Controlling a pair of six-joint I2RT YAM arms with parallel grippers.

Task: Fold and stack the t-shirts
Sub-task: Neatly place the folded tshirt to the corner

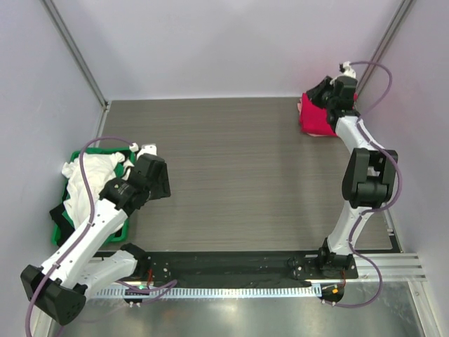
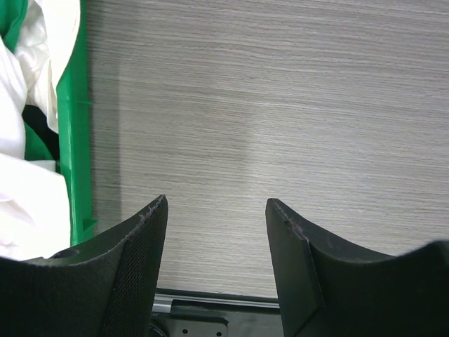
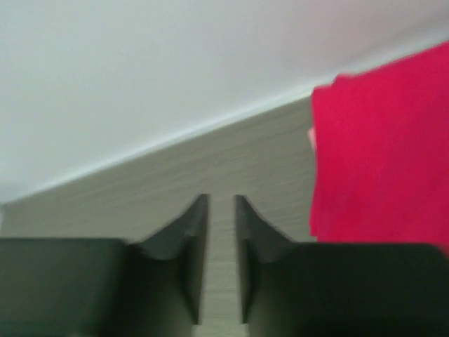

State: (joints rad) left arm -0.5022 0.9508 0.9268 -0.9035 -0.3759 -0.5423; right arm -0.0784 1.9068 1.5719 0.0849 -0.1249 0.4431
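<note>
**Two arms free, next shirt due**

White shirt (image 1: 88, 175) lies heaped in the crate (image 1: 73, 156), left. Left gripper (image 2: 216, 210) hovers beside it, jaws part open, empty: pinch one edge layer only. Red shirt (image 1: 316, 119) sits folded far right. Right gripper (image 3: 221, 203) beside it, jaws nearly closed, empty.

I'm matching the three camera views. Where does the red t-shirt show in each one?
Top external: red t-shirt in the far right corner.
Left wrist: not in it.
Right wrist: red t-shirt along the right edge.
Shared landmark: the grey wood-grain table, in all three.
</note>
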